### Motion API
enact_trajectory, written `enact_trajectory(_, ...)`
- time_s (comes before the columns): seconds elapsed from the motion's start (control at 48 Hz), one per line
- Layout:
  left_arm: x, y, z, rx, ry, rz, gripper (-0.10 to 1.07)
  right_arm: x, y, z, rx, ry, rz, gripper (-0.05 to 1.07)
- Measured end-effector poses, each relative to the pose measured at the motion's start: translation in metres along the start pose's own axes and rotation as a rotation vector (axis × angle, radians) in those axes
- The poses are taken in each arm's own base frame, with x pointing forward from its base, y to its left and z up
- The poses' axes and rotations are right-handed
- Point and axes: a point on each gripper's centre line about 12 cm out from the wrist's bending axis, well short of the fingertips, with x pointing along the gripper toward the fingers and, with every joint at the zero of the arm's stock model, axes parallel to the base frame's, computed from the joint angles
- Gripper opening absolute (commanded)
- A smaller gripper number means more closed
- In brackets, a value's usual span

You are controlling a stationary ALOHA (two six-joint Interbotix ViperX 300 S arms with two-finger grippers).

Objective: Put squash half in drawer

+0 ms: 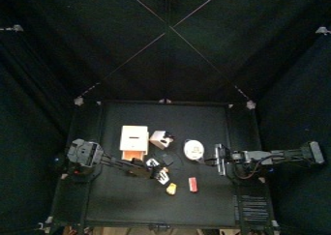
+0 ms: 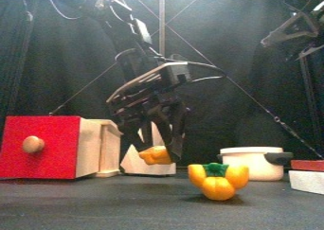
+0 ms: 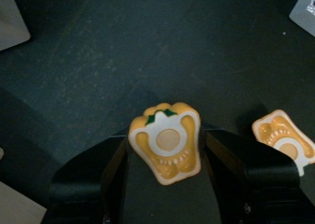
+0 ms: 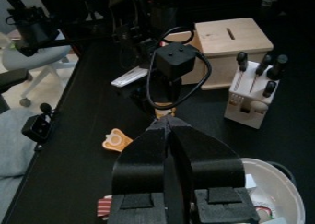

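My left gripper (image 3: 168,150) is shut on a yellow-orange squash half (image 3: 169,135) with a green stem, cut face toward the wrist camera. In the front view this gripper (image 2: 154,145) hangs just right of the drawer (image 2: 91,145), with the squash half (image 2: 154,156) low between its fingers. The drawer is a tan box (image 1: 134,138) with a red front and a round knob (image 2: 34,145). A second squash half (image 2: 218,181) lies on the table nearer the front (image 1: 169,188). My right gripper (image 4: 169,126) is shut and empty, at the right of the table (image 1: 215,159).
A white round pot (image 2: 257,162) stands right of centre. A small pink-and-white box (image 1: 162,138) stands beside the drawer. A red-pink block (image 1: 193,184) lies near the front. The table edges are bounded by black curtains.
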Motion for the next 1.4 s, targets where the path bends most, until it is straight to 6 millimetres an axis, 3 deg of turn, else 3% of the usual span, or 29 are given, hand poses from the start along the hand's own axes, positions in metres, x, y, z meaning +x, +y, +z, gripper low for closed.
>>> enact_trajectory(0.229, -0.011, 0.000, 0.005, -0.003, -0.016, -0.013, 0.70, 0.000, 0.000, 0.000, 0.002, 0.000, -0.001, 0.02)
enact_trajectory(0.5, -0.058, 0.022, 0.007, -0.015, -0.022, 0.069, 0.70, 0.000, 0.000, 0.000, 0.003, -0.002, -0.001, 0.02)
enact_trajectory(0.667, -0.091, 0.038, -0.004, -0.013, -0.004, 0.145, 0.70, 0.000, 0.000, 0.000, 0.003, 0.001, -0.002, 0.02)
enact_trajectory(0.896, -0.122, 0.059, -0.019, -0.048, -0.015, 0.152, 0.70, 0.001, 0.000, -0.001, 0.003, 0.005, 0.000, 0.02)
enact_trajectory(1.188, -0.122, 0.107, -0.060, -0.109, 0.021, 0.207, 0.72, 0.001, 0.000, -0.001, 0.005, 0.008, -0.002, 0.02)
enact_trajectory(1.396, -0.116, 0.125, -0.079, -0.169, -0.003, 0.131, 0.79, 0.002, 0.000, -0.001, 0.003, 0.009, -0.002, 0.02)
